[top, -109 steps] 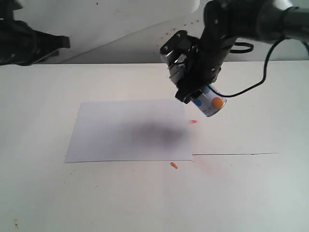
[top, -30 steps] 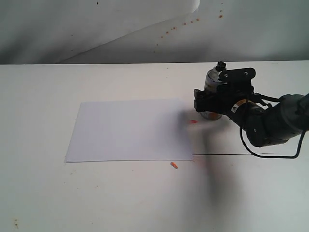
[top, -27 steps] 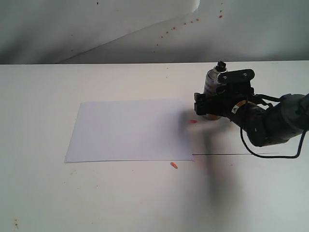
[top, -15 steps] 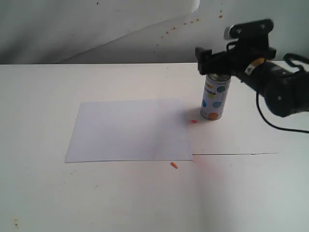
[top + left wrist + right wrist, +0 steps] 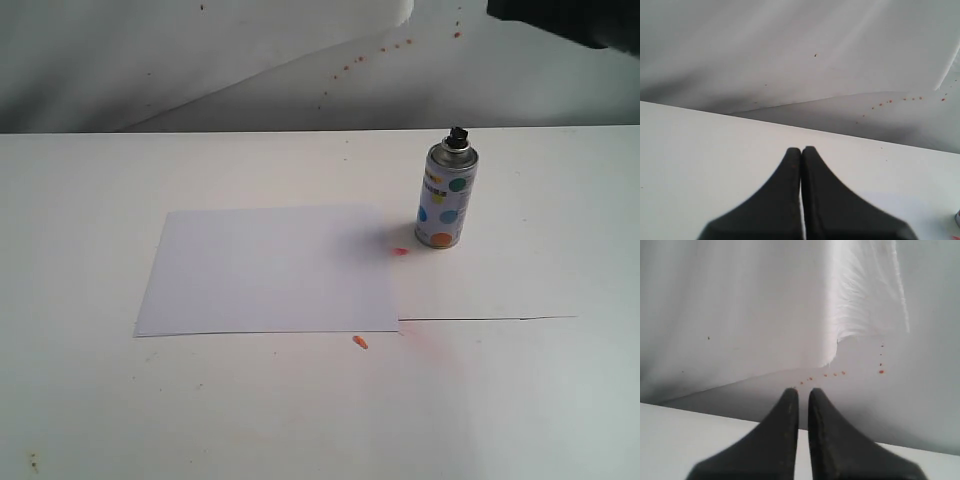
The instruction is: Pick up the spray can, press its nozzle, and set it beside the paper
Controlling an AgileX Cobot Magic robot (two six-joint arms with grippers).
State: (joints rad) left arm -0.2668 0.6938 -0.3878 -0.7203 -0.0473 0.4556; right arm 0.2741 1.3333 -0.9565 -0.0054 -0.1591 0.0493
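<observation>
Soft, rather dim, even light falls on the small silver-white dotted spray can (image 5: 446,195), whose faint blurred shadow lies toward the plain white paper sheet (image 5: 270,270). In the wrist views the black left gripper (image 5: 801,149) and right gripper (image 5: 803,390) are out of focus, and the curling backdrop sheet (image 5: 865,290) looks soft grey-white.

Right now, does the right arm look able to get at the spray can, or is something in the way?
Probably yes. The spray can stands upright, alone, just beside the paper, with nothing around it. The right gripper hangs clear above the table, jaws close together, so it must open first.
</observation>
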